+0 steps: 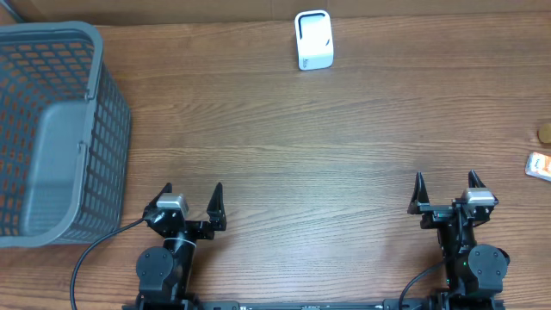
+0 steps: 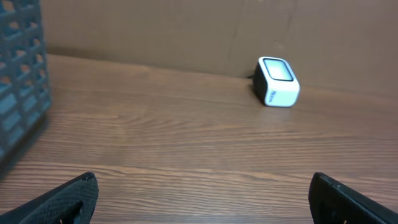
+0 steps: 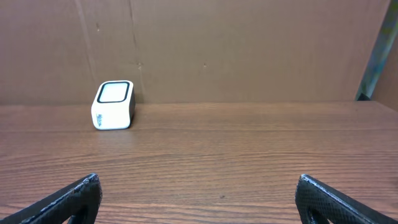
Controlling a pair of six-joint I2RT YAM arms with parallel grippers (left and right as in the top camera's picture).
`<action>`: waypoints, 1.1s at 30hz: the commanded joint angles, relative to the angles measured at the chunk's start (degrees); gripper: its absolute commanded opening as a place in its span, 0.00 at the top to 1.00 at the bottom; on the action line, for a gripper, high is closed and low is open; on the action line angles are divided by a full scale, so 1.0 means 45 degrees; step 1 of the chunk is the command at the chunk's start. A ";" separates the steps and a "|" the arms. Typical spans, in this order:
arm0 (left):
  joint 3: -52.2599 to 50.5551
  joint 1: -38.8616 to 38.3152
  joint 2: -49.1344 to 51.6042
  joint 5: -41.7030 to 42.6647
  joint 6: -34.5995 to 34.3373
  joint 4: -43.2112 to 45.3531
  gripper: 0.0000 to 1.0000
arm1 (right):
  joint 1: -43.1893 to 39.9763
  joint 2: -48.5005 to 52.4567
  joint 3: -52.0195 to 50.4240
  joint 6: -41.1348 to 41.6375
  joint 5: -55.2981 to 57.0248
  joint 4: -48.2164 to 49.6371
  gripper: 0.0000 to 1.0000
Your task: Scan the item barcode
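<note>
A small orange-and-white item (image 1: pixel 539 164) lies at the table's right edge, partly cut off by the frame; no barcode shows on it. A white box-shaped scanner (image 1: pixel 313 39) stands at the back centre, also seen in the left wrist view (image 2: pixel 277 81) and the right wrist view (image 3: pixel 113 105). My left gripper (image 1: pixel 191 191) rests near the front left, open and empty (image 2: pixel 202 180). My right gripper (image 1: pixel 446 181) sits near the front right, open with only bare wood between its fingers (image 3: pixel 198 180). The item lies to the right of the right gripper and a little further back.
A large grey plastic basket (image 1: pixel 52 129) fills the left side of the table, its wall showing at the left wrist view's edge (image 2: pixel 22 81). A brown cardboard wall (image 3: pixel 217 43) closes off the back. A small tan object (image 1: pixel 545 133) sits at the far right edge.
</note>
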 commanded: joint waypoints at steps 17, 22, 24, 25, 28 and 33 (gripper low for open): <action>-0.0112 0.0073 -0.0170 -0.1642 0.1880 0.0049 0.00 | -0.0010 -0.0141 -0.0126 -0.0049 0.0117 0.0083 0.00; -0.0112 0.0068 -0.0170 -0.1700 0.3249 0.0053 0.00 | -0.0010 -0.0141 -0.0126 -0.0049 0.0117 0.0083 0.00; -0.0112 0.0068 -0.0170 -0.1710 0.3293 0.0049 0.00 | -0.0010 -0.0141 -0.0126 -0.0044 0.0117 0.0083 0.00; -0.0112 0.0068 -0.0170 -0.1705 0.3279 0.0053 0.00 | -0.0010 -0.0141 -0.0126 -0.0049 0.0117 0.0083 0.00; -0.0112 0.0068 -0.0170 -0.1705 0.3079 0.0053 0.00 | -0.0010 -0.0141 -0.0126 -0.0049 0.0117 0.0083 0.00; -0.0112 0.0126 -0.0170 -0.1749 0.3002 0.0049 0.00 | -0.0010 -0.0141 -0.0126 -0.0049 0.0121 0.0083 0.00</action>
